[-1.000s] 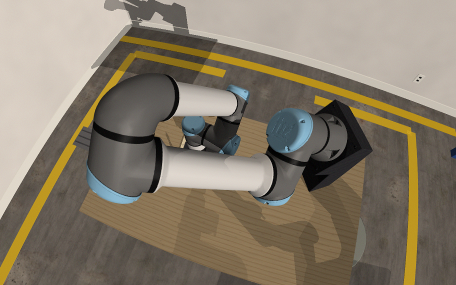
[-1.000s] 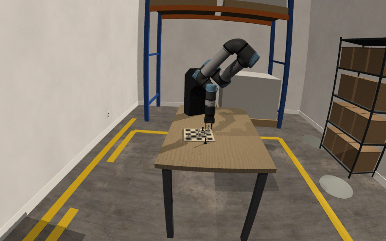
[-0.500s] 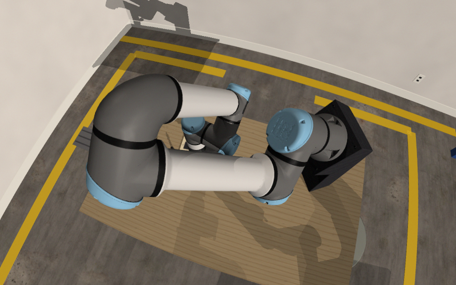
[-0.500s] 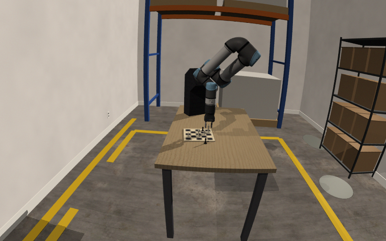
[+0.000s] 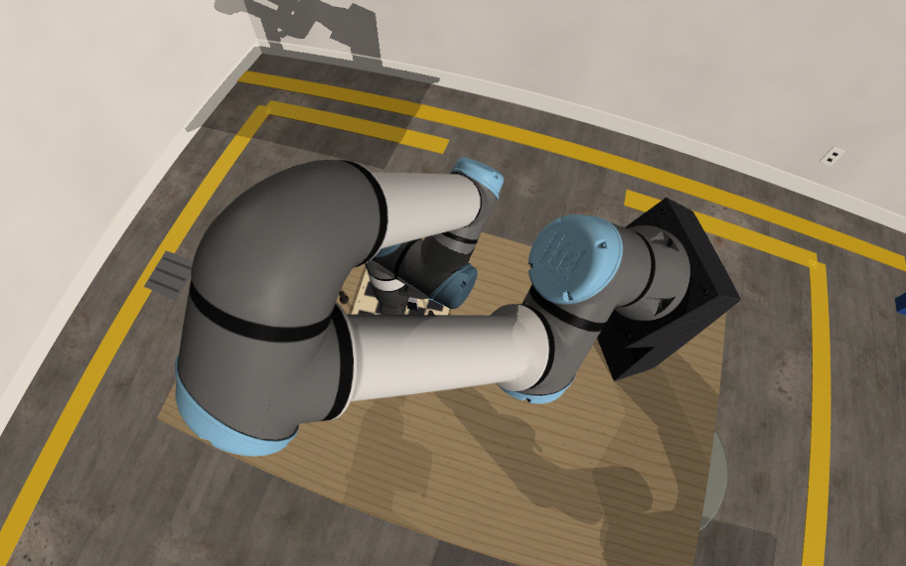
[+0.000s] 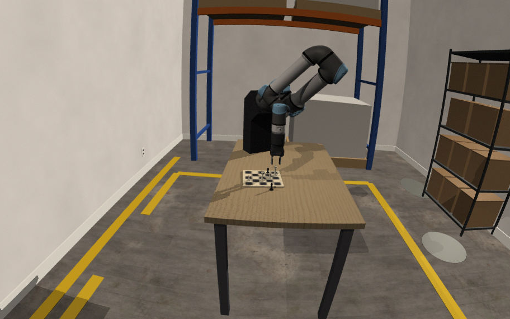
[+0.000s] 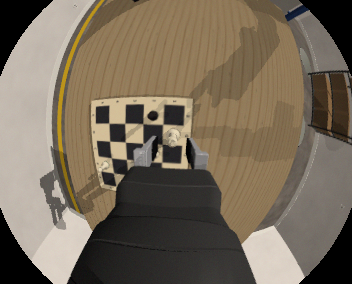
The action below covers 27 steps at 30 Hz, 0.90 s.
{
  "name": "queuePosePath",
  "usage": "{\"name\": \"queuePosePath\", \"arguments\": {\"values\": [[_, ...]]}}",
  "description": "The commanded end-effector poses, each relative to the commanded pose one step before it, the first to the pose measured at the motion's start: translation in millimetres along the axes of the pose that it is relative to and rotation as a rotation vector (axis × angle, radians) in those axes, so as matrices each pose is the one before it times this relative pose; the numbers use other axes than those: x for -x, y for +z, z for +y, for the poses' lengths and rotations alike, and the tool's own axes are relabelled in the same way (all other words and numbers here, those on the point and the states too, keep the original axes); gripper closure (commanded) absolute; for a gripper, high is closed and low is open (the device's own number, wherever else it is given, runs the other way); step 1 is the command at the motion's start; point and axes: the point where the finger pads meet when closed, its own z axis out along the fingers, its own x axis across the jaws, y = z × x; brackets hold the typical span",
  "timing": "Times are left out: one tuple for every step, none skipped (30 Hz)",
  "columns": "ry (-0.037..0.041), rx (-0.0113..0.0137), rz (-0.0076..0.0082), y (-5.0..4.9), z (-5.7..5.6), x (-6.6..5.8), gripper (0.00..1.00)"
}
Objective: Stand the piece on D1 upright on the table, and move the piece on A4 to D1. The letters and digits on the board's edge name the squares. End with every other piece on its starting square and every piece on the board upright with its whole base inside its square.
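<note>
The small chessboard (image 6: 264,178) lies on the wooden table (image 6: 284,190). My gripper (image 6: 275,161) hangs a little above the board's far right corner, open and empty. In the wrist view my fingers stand apart, and a white piece (image 7: 174,136) stands upright on the board below and between them. The same piece shows in the exterior view (image 6: 275,171). A black piece (image 7: 154,114) stands on the board farther along. A small black piece (image 6: 272,187) stands upright on the table just off the board's near edge. In the top view the arm hides most of the board (image 5: 365,298).
Another white piece stands near the board's middle, and one white piece (image 7: 104,166) near its left edge. The arm's black pedestal (image 6: 255,122) stands at the table's far end. Shelves with boxes (image 6: 482,142) stand to the right.
</note>
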Motion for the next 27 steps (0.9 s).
{"name": "queuePosePath", "arguments": {"values": [[-0.00103,-0.00255,0.00153,-13.552,0.38,0.08,0.21],[0.00001,0.00002,0.00001,-2.465,-0.01,-0.01,0.21],[-0.00001,-0.00002,-0.00001,-2.412,0.01,0.01,0.21],[0.00001,0.00002,0.00001,-2.35,-0.01,-0.01,0.21],[-0.00001,-0.00003,-0.00001,-2.285,0.01,0.01,0.21],[0.00001,0.00003,0.00001,-2.209,-0.01,-0.01,0.21],[0.0,0.0,0.0,0.0,0.0,0.0,0.21],[0.0,0.0,0.0,0.0,0.0,0.0,0.21],[-0.00001,-0.00003,-0.00001,-2.133,0.01,0.01,0.21],[0.0,0.00001,0.0,-2.045,-0.01,-0.01,0.21],[0.0,-0.00001,0.0,-1.958,0.0,0.01,0.21],[0.0,0.0,0.0,-1.864,0.0,0.0,0.21],[0.00001,0.00002,0.00001,-1.762,-0.01,-0.01,0.21],[-0.00001,-0.00003,-0.00001,-1.667,0.01,0.01,0.21],[0.0,0.0,0.0,-1.558,0.0,0.0,0.21],[0.00001,0.00002,0.00001,-1.448,-0.01,-0.01,0.21],[-0.00001,-0.00003,-0.00001,-1.346,0.01,0.01,0.21],[0.0,0.0,0.0,-1.232,0.0,0.0,0.21],[0.0,0.00001,0.0,-1.118,-0.01,-0.01,0.21],[0.0,0.00002,0.00001,-1.005,-0.01,-0.01,0.21],[-0.00001,-0.00002,-0.00001,-0.901,0.01,0.01,0.21],[0.0,-0.00001,0.0,-0.79,0.0,0.01,0.21],[0.0,0.0,0.0,-0.682,0.0,0.0,0.21],[0.0,0.0,0.0,0.0,0.0,0.0,0.21],[0.0,0.0,0.0,0.0,0.0,0.0,0.21],[0.0,0.0,0.0,-0.578,0.0,0.0,0.21],[0.0,0.00001,0.0,-0.479,0.0,0.0,0.21]]}}
